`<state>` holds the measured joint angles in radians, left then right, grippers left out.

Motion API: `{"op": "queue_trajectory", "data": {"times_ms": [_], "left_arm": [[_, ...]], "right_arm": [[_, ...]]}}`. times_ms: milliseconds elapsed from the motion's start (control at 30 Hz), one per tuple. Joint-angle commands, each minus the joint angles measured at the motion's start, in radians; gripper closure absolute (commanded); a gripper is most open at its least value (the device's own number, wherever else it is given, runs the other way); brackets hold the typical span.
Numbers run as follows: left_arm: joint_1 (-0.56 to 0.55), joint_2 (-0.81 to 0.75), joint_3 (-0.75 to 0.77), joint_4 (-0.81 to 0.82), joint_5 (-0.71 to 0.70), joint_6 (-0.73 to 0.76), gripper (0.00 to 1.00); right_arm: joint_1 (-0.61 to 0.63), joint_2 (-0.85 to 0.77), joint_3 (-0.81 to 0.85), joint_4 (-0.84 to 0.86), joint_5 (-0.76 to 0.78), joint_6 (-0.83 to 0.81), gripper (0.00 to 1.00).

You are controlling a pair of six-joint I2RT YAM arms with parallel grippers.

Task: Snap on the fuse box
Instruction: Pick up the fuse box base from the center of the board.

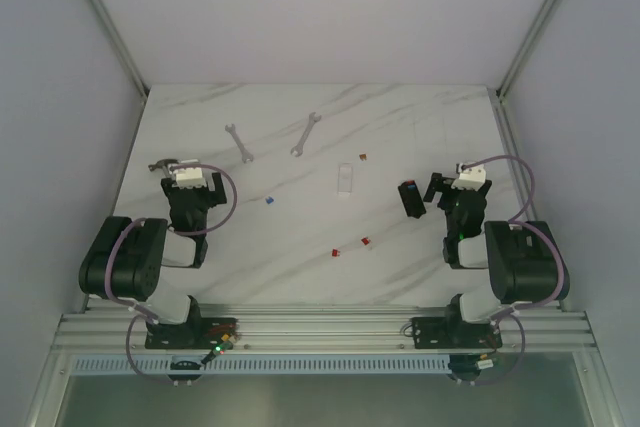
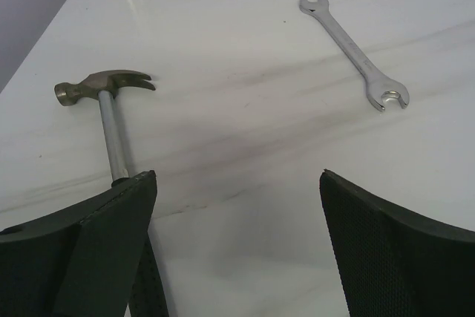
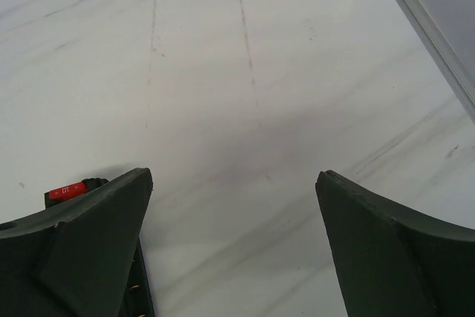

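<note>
The fuse box (image 1: 410, 197) is a small black box lying on the marble table, just left of my right gripper (image 1: 450, 183). In the right wrist view only its corner with a red fuse (image 3: 68, 190) peeks out behind the left finger; the right gripper (image 3: 234, 173) is open over bare table. A thin clear cover (image 1: 345, 180) lies left of the box, apart from it. My left gripper (image 1: 188, 169) is at the table's left side, and the left gripper (image 2: 237, 176) is open with nothing between its fingers.
A hammer (image 2: 107, 102) lies just ahead-left of the left gripper. Two wrenches (image 1: 239, 143) (image 1: 306, 134) lie further back. Small loose fuses are scattered: blue (image 1: 269, 200), red (image 1: 336, 253) (image 1: 366, 242). A metal frame rail (image 3: 430, 27) borders the right side.
</note>
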<state>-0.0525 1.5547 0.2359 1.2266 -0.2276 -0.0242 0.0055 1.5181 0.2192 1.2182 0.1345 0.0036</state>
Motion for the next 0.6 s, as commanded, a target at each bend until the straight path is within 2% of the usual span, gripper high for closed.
{"op": "queue_trajectory", "data": {"times_ms": [0, 333, 400, 467, 567], "left_arm": [[0.003, -0.007, 0.010, 0.030, 0.019, 0.011, 0.00], [0.003, -0.014, 0.010, 0.026, 0.027, 0.018, 0.00], [0.003, -0.043, 0.040, -0.049, 0.051, 0.025, 0.00], [0.003, -0.087, 0.110, -0.221, 0.050, 0.026, 0.00], [0.003, -0.129, 0.176, -0.372, -0.013, 0.000, 0.00]], "right_arm": [[-0.006, 0.005, 0.019, 0.054, -0.005, -0.002, 0.00], [-0.006, 0.001, 0.022, 0.049, -0.002, 0.000, 0.00], [-0.006, -0.033, 0.063, -0.056, -0.002, -0.003, 0.00], [-0.006, -0.089, 0.136, -0.250, -0.006, 0.014, 0.00], [-0.006, -0.148, 0.227, -0.477, -0.055, 0.046, 0.00]]}}
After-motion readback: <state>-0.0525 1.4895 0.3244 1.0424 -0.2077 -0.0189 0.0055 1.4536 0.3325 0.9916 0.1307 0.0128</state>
